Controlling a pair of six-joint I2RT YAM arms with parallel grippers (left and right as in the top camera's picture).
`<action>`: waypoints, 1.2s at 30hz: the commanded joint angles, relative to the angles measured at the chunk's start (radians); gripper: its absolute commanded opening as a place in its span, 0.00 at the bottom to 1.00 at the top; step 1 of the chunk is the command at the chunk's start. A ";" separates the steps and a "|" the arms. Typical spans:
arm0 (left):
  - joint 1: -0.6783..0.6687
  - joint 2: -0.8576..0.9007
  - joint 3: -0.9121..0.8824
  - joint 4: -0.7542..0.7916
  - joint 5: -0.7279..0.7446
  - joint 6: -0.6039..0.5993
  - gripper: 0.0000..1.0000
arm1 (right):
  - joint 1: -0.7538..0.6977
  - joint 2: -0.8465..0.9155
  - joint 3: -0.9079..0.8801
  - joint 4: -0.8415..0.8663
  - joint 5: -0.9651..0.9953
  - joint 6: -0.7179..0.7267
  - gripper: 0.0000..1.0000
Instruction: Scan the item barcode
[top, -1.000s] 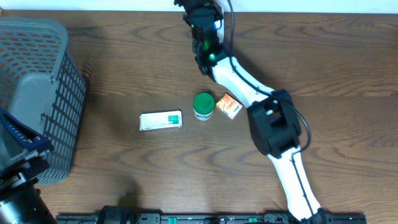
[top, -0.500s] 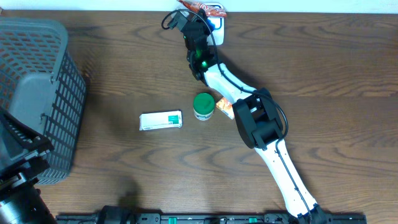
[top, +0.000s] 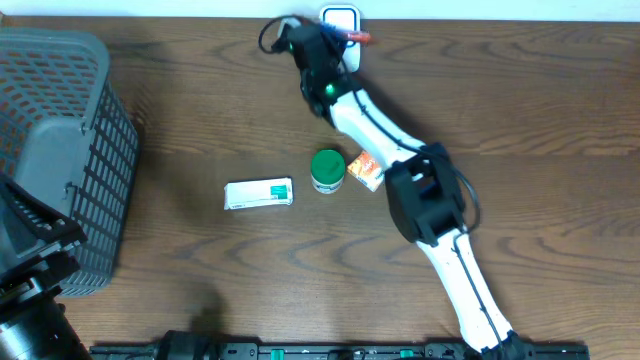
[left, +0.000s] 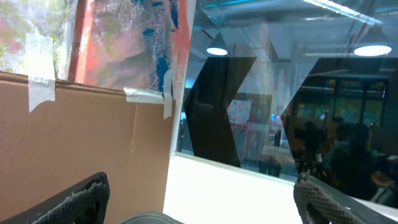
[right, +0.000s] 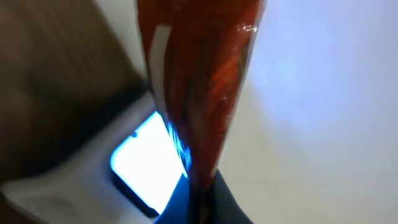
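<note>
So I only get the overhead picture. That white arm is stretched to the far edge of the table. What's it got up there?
Observer: The right wrist camera shows a shiny red-orange packet, pinched by the right fingers at its lower end.
Operator: And the white box under it, is it switched on?
Observer: It looks on. The scanner has a window glowing bluish-white right beside the packet.
Operator: What about the other arm, down in my corner?
Observer: Its camera points away from the table, at taped cardboard and a glass pane. The left fingers stand wide apart with nothing between them.
</note>
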 joint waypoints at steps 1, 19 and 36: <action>0.005 -0.003 0.012 0.004 -0.009 0.009 0.95 | -0.016 -0.233 0.019 -0.109 0.088 0.031 0.01; 0.005 -0.003 0.012 0.003 -0.009 0.009 0.95 | -0.719 -0.458 -0.049 -1.188 -0.068 0.995 0.01; 0.005 -0.003 0.012 0.003 -0.009 0.009 0.95 | -1.195 -0.455 -0.352 -1.109 -0.391 1.155 0.99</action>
